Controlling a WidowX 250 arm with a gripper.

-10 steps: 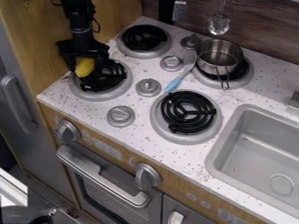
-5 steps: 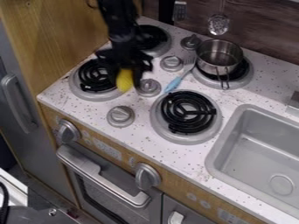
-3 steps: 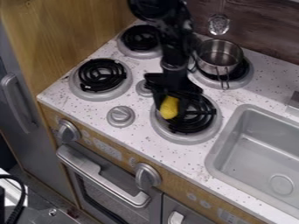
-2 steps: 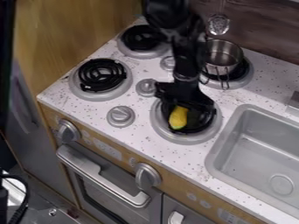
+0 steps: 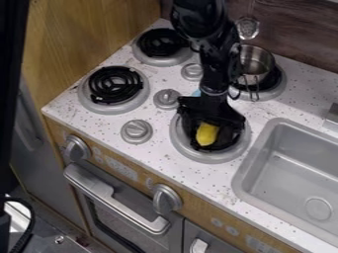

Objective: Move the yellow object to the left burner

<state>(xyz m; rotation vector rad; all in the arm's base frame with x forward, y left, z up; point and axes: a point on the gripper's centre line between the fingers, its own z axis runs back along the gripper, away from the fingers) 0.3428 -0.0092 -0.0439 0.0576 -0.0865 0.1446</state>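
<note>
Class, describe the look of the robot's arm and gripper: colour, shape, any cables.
The arm is black throughout, with a bulky, rounded upper section narrowing to a slimmer wrist. Below that, the gripper is black too, broad and angular. A thin black cable loops beside the wrist.

From here, the gripper point(image 5: 210, 137) hides much of the burner point(image 5: 200, 155) behind it, and the sink point(image 5: 255, 163) runs out of view rightward.

Four burners point(image 5: 115, 85), three top knobs point(image 5: 136, 130), one pot point(image 5: 260, 60), one sink point(image 5: 290, 173), one blue handle point(image 5: 196, 93) and one yellow object point(image 5: 206, 134) are showing at the desk point(image 5: 158, 153); two front knobs point(image 5: 167, 198) are sticking out; one spoon point(image 5: 247, 27) is hanging.
</note>
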